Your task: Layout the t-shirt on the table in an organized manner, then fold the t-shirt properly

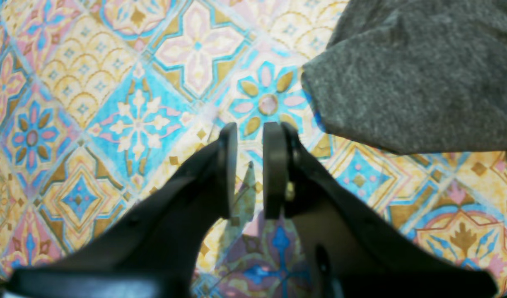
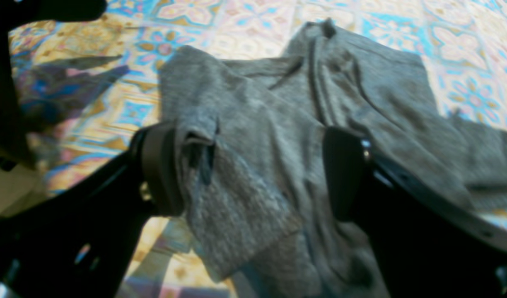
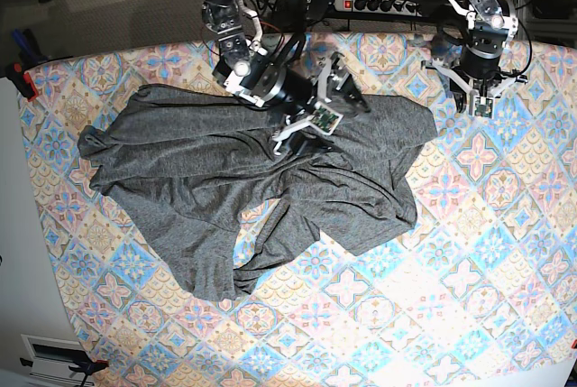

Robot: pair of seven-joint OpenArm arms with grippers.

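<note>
Lying rumpled and unfolded on the patterned worktop (image 3: 505,252), the t-shirt (image 3: 225,179) has both arms at its far edge.

Left wrist view: the left gripper (image 1: 250,165) hangs over bare worktop (image 1: 92,103), jaws parted by a narrow gap with nothing between them; a grey edge of the t-shirt (image 1: 415,82) lies apart, toward the upper right. Right wrist view: the right gripper (image 2: 253,174) stands spread wide over the t-shirt (image 2: 278,124); a fold of fabric rests against one finger (image 2: 158,165), though blur leaves it unclear whether it clings there. Base view: the right gripper (image 3: 317,125) sits over the shirt's upper middle; the left gripper (image 3: 481,103) is beside the shirt's far corner, off the cloth.
</note>
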